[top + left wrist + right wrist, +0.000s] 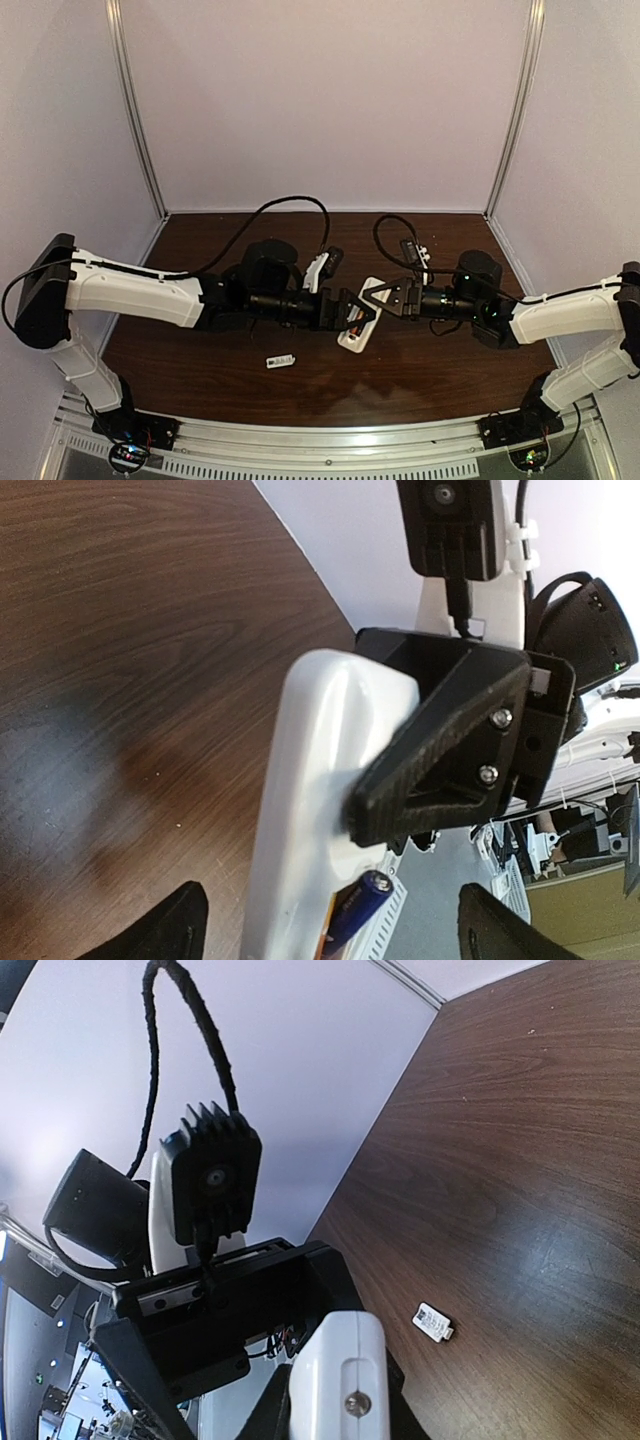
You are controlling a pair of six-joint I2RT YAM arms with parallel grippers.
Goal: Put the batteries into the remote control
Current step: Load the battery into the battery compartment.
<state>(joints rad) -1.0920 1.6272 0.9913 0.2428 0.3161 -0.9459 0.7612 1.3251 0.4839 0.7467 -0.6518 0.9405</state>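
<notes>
The left arm reaches in toward the middle of the dark wooden worktop (pixel 200 385). A small white flat piece (pixel 281 361) lies alone on the worktop, behind the left end effector (pixel 358 310) on its wrist side and toward the arm bases, apart from it.

The left end effector is spread wide. In its wrist view the two black fingertips (pixel 150 930) stand far to either side of the remote control (pixel 310 780), and neither can be seen touching it. The near end of the remote control lies between these fingertips, raised off the worktop and tilted. In the recess at that end sits the purple battery (pixel 358 905), lying lengthwise. Just beside it shows a sliver of the orange battery (pixel 328 935), most of it out of sight.

The far end of the remote control is clamped by the right end effector (pixel 385 297). One black triangular finger lies across the white face and the other is behind it. The two end effectors face each other, tips close together.
</notes>
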